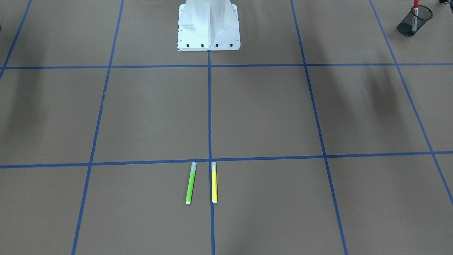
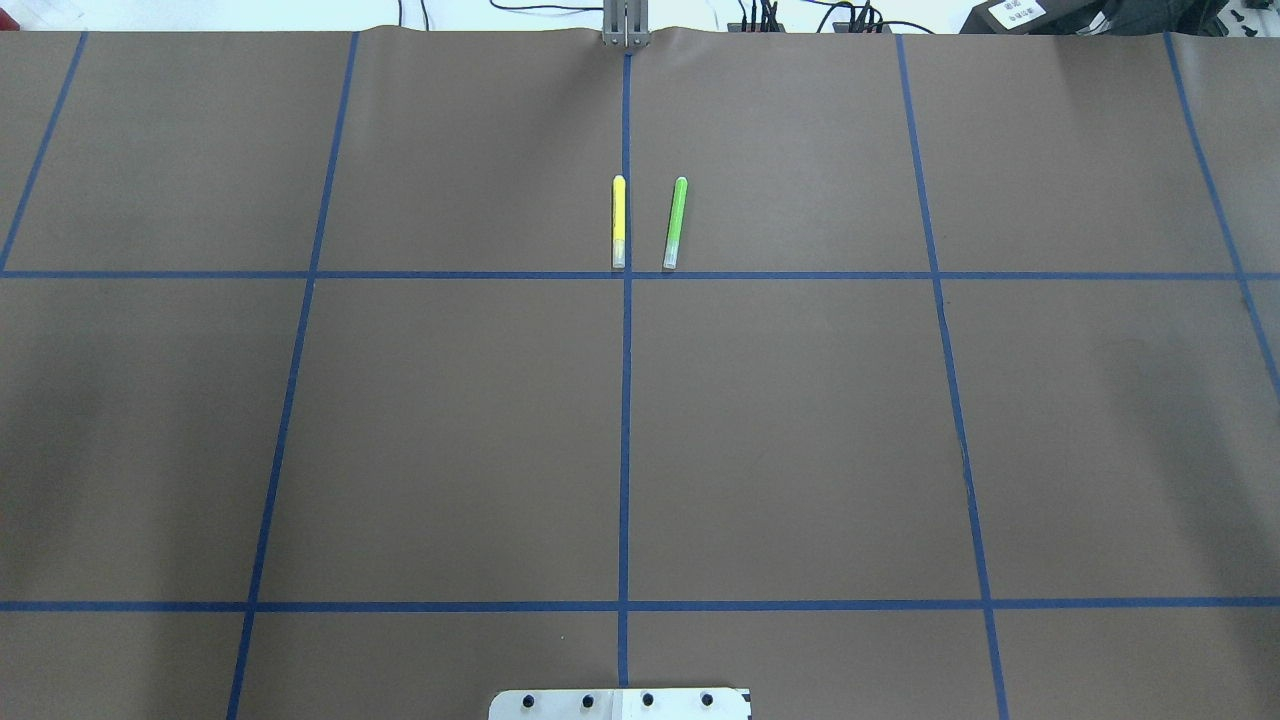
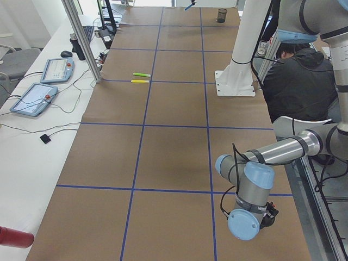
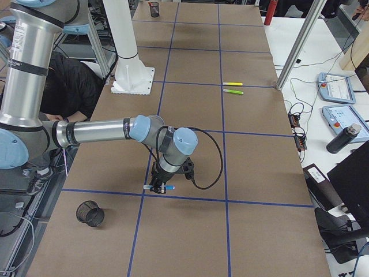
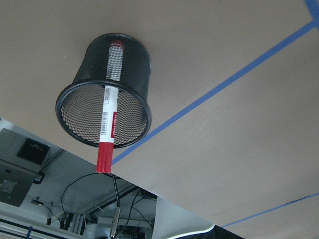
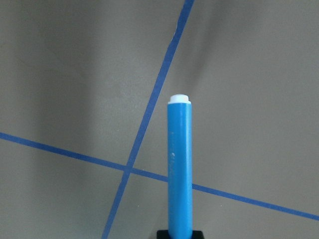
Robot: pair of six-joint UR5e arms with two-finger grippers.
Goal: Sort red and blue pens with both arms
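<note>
In the right wrist view, the blue pen [image 6: 179, 169] rises straight out of the right gripper [image 6: 180, 233], whose jaws are clamped around its middle, with the white plug at the free tip. From the table's right end we see this pen carried low over the brown table cover [image 4: 259, 173], near a blue tape line. A black mesh cup [image 4: 90, 214] stands near it.

We judge the pen to be light and stiff, with a smooth round plastic barrel that could slip or pivot between two flat pads. It is held near its middle, so it is less likely to swing. A hold across the middle of the barrel is steadier, and modest pressure should be enough.

The red pen [image 5: 107, 119] leans in the other mesh cup [image 5: 134, 64] on the robot's left, with one red end past the rim. The left arm [image 3: 255, 187] hangs nearby, and we cannot tell whether its claw is apart or together. The green marker [image 1: 190, 183] and yellow marker [image 1: 213, 182] lie side by side, apart, far across the table.
</note>
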